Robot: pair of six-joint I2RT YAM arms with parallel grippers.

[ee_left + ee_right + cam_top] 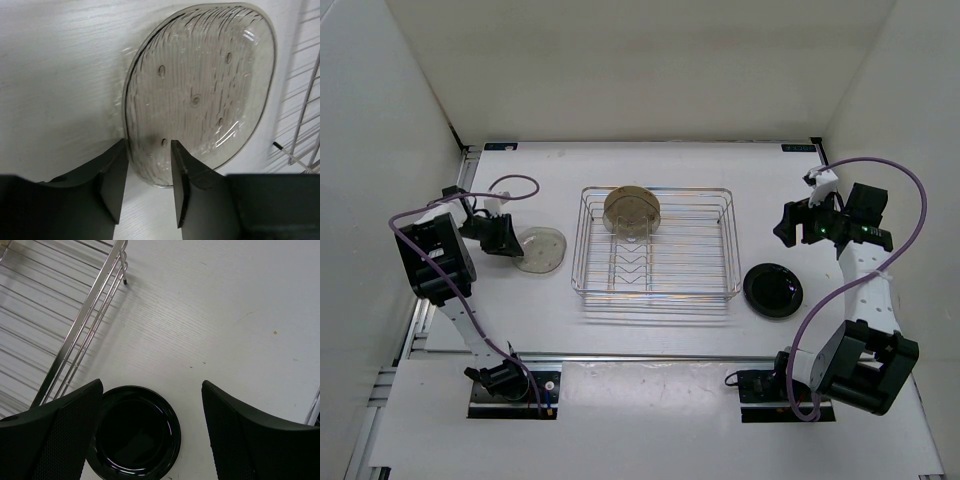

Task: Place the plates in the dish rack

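The chrome wire dish rack [656,285] stands mid-table. A tan plate [631,209] stands on edge at its back left. A pale translucent plate [541,249] lies on the table left of the rack. My left gripper [510,240] is open and down at the plate's left edge. In the left wrist view its fingers [147,145] straddle the rim of this plate [200,90] with a gap. A glossy black plate [772,290] lies right of the rack. My right gripper [788,225] is open and empty above the table behind it. The black plate [135,432] shows below its wide-open fingers [152,385]. A second pale plate does not show.
The rack's wires show at the right edge of the left wrist view [305,125] and at the upper left of the right wrist view [75,340]. White walls close in the table on the left, back and right.
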